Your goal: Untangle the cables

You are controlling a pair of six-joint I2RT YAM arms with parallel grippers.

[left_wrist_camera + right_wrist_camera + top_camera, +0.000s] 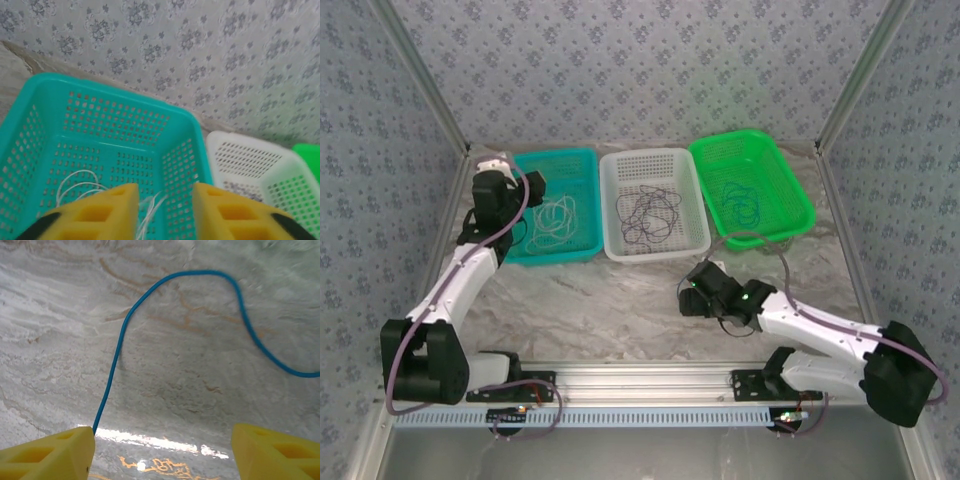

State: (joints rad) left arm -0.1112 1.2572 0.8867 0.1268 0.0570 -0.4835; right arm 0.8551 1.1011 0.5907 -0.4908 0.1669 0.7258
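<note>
White cables curl in the teal basket, dark purple cables in the white basket, and blue cables in the green basket. My left gripper hovers over the teal basket's left part. In the left wrist view that gripper is open above thin white cable strands. My right gripper hangs low over the marble table in front of the white basket. It stands wide open, and a loose blue cable arcs over the table from beside its left finger.
The three baskets stand side by side at the back of the table, close to the patterned walls. The teal basket has the white basket next to it. A thick purple-grey arm cable loops near the green basket's front edge.
</note>
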